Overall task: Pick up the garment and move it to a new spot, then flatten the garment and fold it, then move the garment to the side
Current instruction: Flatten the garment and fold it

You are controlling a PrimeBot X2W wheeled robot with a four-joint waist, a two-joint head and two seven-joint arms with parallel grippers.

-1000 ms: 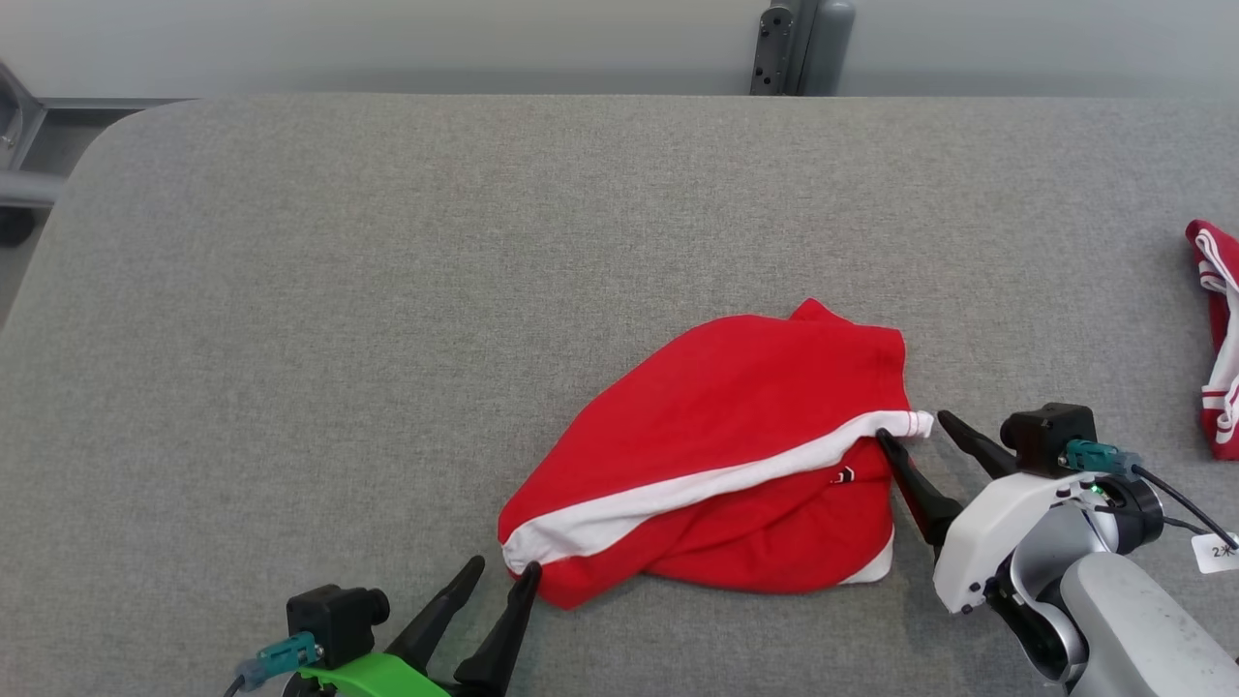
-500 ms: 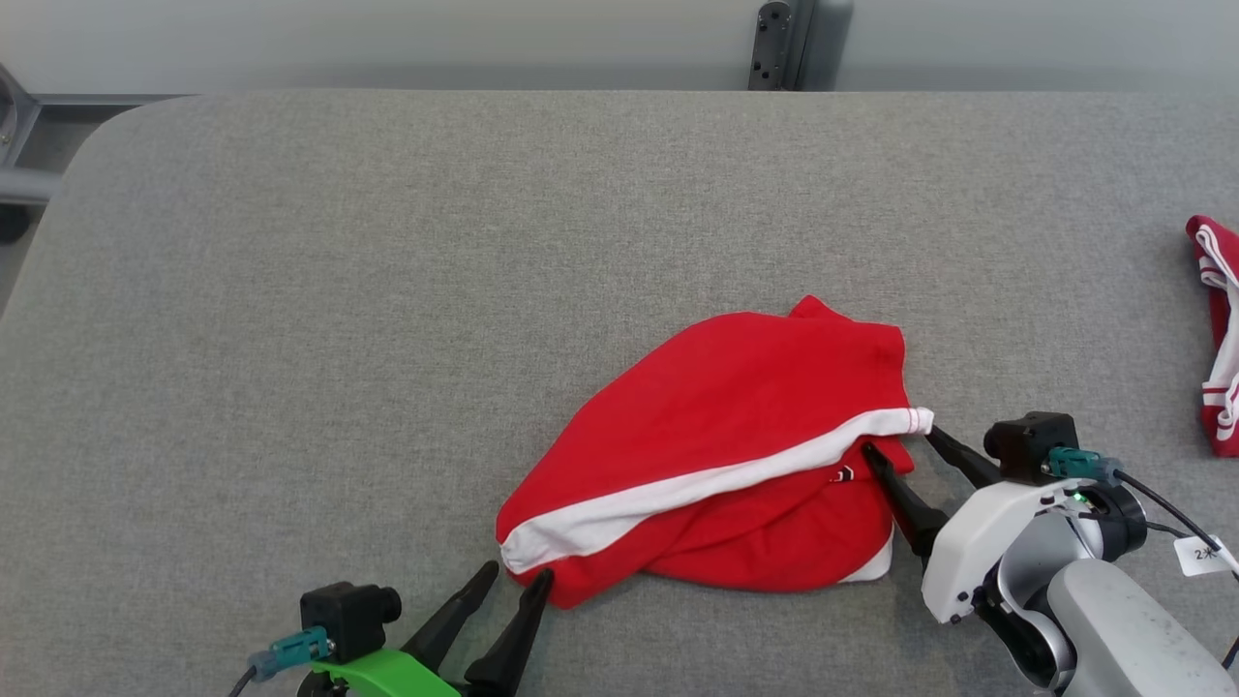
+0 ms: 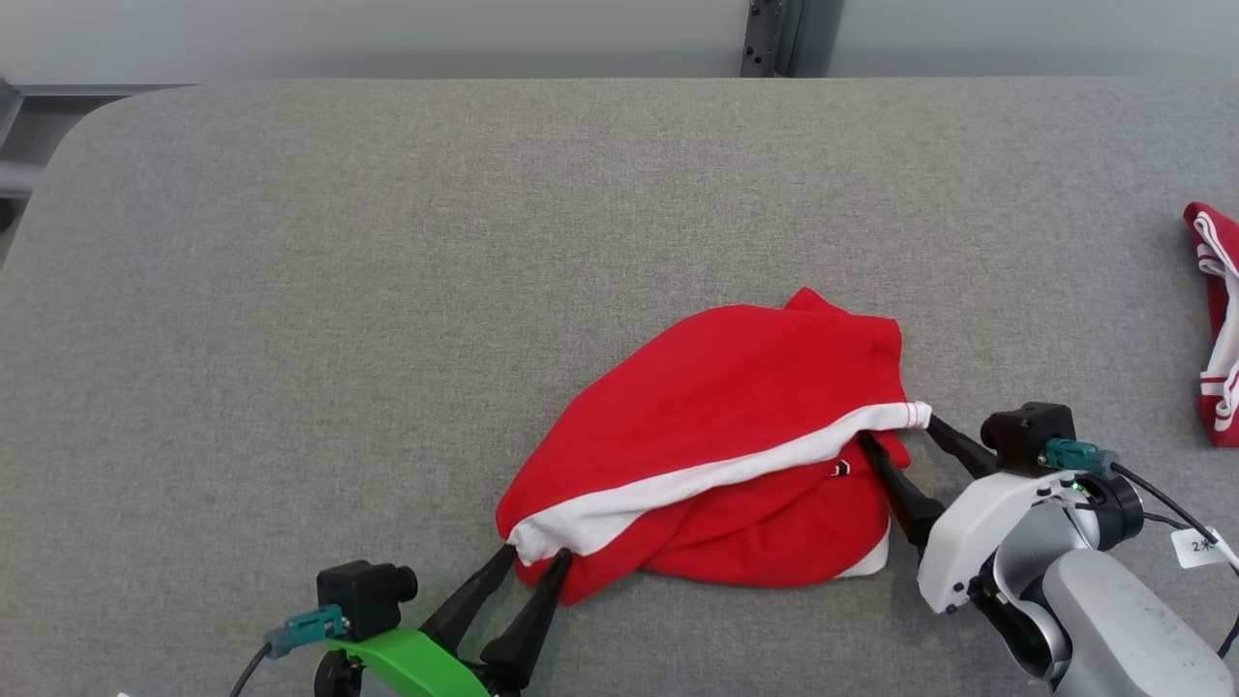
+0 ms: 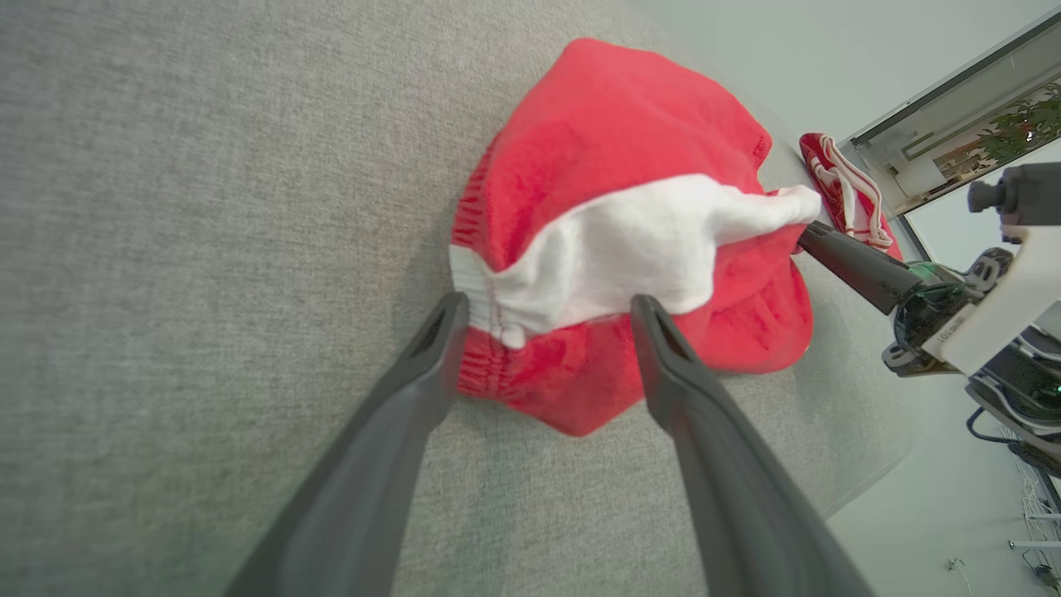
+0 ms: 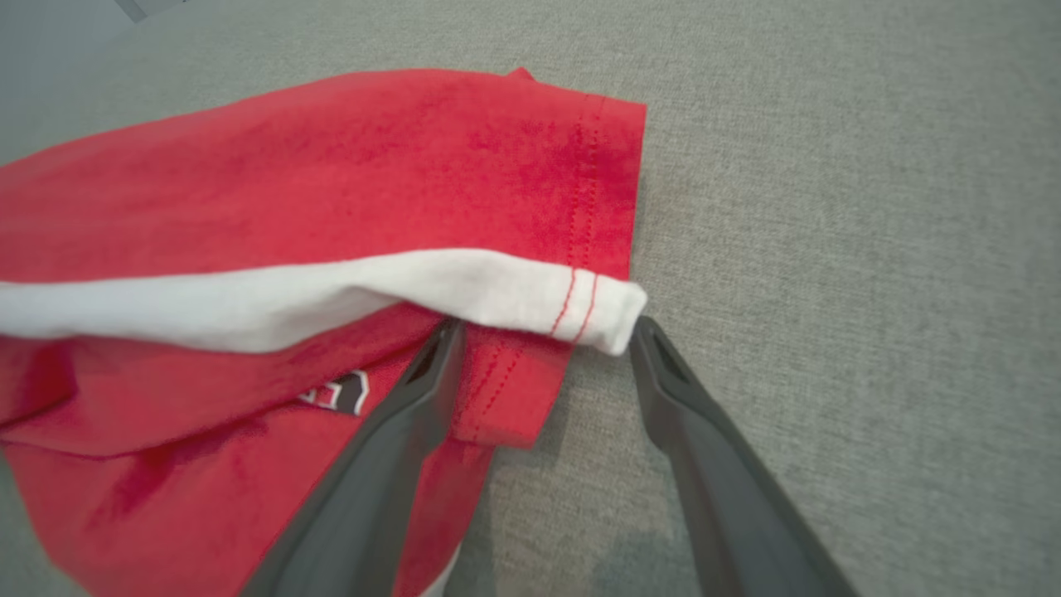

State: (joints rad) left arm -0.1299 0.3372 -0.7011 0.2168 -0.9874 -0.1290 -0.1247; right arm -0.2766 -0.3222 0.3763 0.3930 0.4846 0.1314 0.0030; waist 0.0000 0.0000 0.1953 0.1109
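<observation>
Grey table (image 3: 290,290), crumpled red white-striped garment (image 3: 716,407)

The grey fabric-covered table (image 3: 290,290) has a flat woven surface and a rounded far-left corner. One crumpled red cloth garment with a white band (image 3: 736,407) lies directly on it, right of centre and towards the near edge. A second red-and-white striped cloth piece (image 3: 1215,319) lies bunched at the right edge, well apart.
</observation>
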